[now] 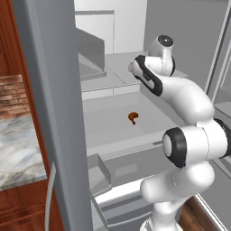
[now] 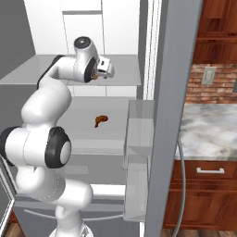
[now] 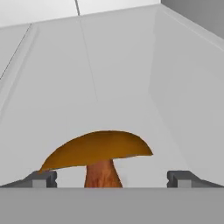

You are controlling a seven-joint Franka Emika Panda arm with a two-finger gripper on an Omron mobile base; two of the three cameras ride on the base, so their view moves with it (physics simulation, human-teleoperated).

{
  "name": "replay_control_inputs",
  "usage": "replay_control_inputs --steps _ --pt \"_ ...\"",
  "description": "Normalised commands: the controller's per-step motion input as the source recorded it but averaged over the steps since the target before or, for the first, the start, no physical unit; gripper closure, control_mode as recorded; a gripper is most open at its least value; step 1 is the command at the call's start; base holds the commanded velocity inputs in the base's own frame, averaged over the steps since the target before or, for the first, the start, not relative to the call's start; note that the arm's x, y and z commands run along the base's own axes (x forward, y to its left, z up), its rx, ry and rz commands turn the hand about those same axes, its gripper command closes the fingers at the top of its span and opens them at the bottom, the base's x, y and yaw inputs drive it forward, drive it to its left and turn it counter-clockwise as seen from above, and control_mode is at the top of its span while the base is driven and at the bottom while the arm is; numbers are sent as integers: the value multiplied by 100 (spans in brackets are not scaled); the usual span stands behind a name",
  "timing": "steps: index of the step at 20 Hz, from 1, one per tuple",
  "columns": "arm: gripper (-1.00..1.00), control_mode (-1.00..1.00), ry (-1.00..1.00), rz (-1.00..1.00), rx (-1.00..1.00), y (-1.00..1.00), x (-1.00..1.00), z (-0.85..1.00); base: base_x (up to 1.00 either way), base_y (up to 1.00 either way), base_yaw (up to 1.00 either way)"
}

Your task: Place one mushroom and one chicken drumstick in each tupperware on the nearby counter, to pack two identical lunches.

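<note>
A mushroom [image 3: 98, 151] with an orange-brown cap and reddish stem stands upright on a pale fridge shelf [image 3: 122, 78]. It sits right in front of the hand, between the two finger tips. My gripper [image 3: 111, 179] is open, its tips no wider apart than the cap and not touching it. From the right base view, the gripper [image 2: 102, 71] reaches over the upper shelf. A brown chicken drumstick [image 1: 133, 117] [image 2: 100, 120] lies alone on the shelf below. The marble counter [image 1: 13, 149] [image 2: 213, 134] lies outside the fridge. The tupperware is out of view.
The open fridge door [image 1: 54, 113] [image 2: 171, 106] stands between the shelves and the counter, with door bins [image 2: 139, 125] on its inner side. The shelf's side wall [image 3: 188, 87] rises to the right of the mushroom. A brick backsplash [image 2: 213, 88] backs the counter.
</note>
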Motion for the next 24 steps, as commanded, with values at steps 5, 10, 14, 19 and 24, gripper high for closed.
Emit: replay_control_inputs --steps 5,10,14,19,24 --pt "-100 -100 0 0 -1 0 7 -22 0 0 0" --pt "-100 -100 0 0 -3 12 -22 -51 0 0 0" --pt "100 -100 0 0 -4 23 -16 -59 0 0 0" --pt "100 -100 0 0 -1 5 -1 -39 0 0 0" --pt "100 -100 0 0 0 0 0 -28 0 0 0"
